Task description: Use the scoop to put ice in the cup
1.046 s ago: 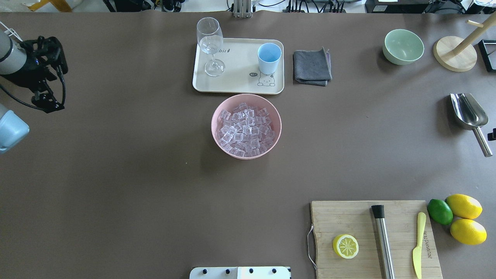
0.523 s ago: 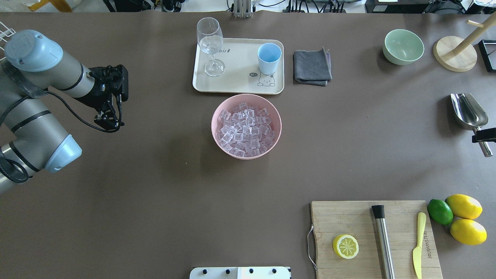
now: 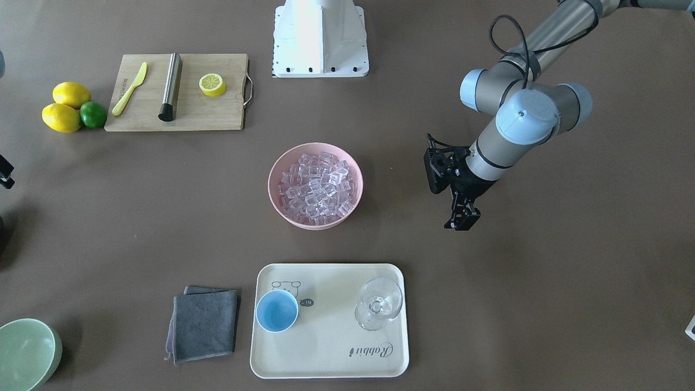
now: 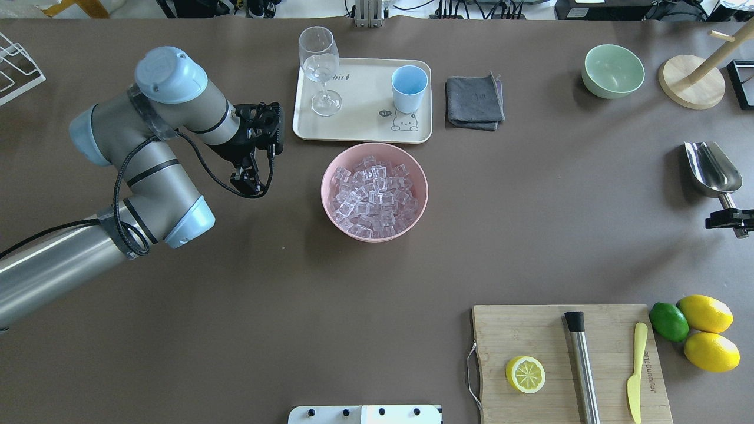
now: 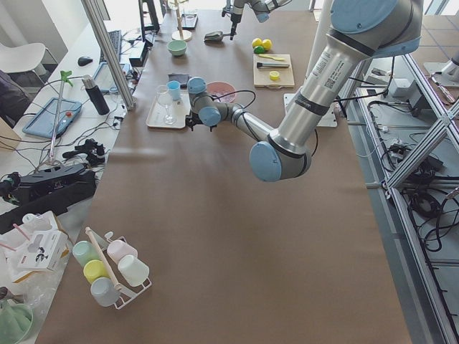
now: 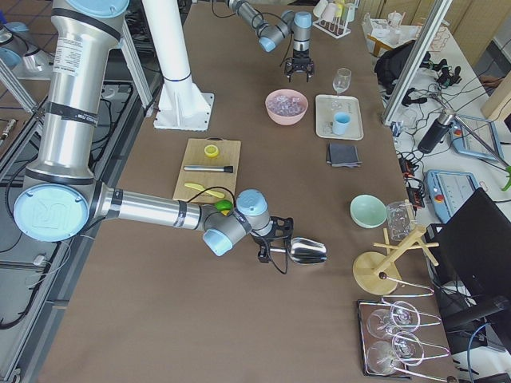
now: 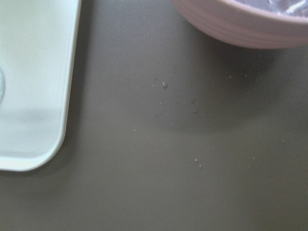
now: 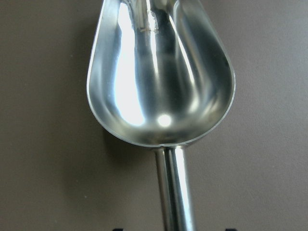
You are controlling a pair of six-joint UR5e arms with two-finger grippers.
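Ice fills pink bowl, just robot-side of tray carrying cup and wine glass. Scoop lies alone far right. Right gripper over its handle, fingers spread wide either side, not touching. Left gripper hangs beside bowl, empty; fingers wide open.

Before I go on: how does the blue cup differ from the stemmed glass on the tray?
The cup is opaque light blue; the glass is clear. The cup is short and stemless; the glass stands taller on a stem and foot. Both stand upright and empty on the cream tray, at opposite ends.
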